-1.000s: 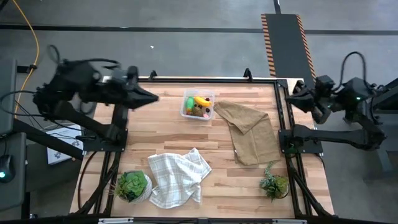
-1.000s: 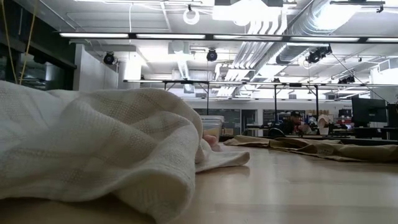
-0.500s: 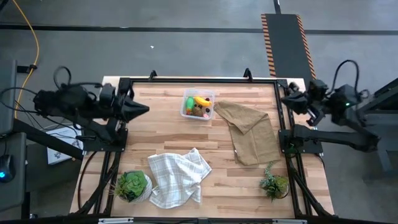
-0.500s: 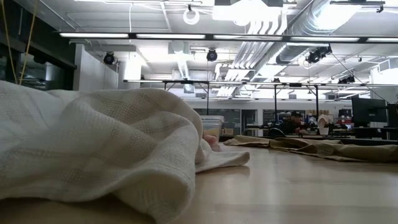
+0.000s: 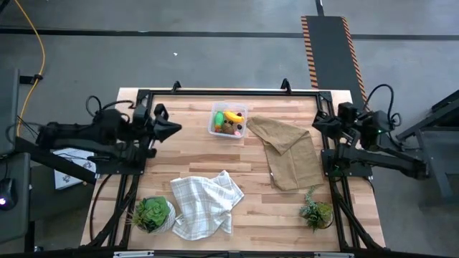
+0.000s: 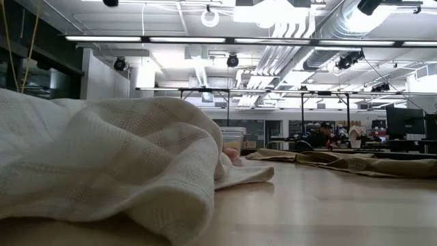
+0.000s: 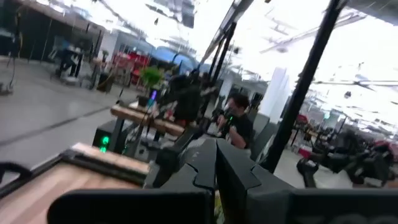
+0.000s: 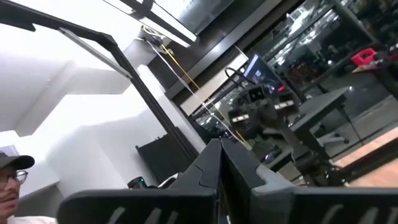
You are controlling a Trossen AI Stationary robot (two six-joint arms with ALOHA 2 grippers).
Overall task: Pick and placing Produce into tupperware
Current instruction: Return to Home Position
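Note:
The clear square tupperware (image 5: 228,120) stands on the table's far middle; the low view shows it (image 6: 233,139) behind the white cloth. Inside it lie the yellow banana (image 5: 233,115), a green piece (image 5: 219,117) and a brown oval (image 5: 229,127). My left gripper (image 5: 176,129) hangs shut over the table's left edge, pointing toward the container and well short of it. My right gripper (image 5: 315,122) is shut over the right edge, pointing left beside the brown cloth. In the wrist views both pairs of fingers (image 7: 216,163) (image 8: 220,163) meet with nothing between them.
A brown cloth (image 5: 288,150) lies crumpled right of the container. A white checked cloth (image 5: 206,204) sits near the front, between two potted plants (image 5: 152,213) (image 5: 315,211). Bare wood (image 5: 193,154) spans the middle. People show in the room beyond (image 7: 239,124) (image 8: 9,168).
Both arms have folded down at the table's sides. The left gripper dropped and shifted toward the near edge, ending level over the left edge. The right gripper moved left and nearer, onto the table's right edge. Container and cloths have stayed put.

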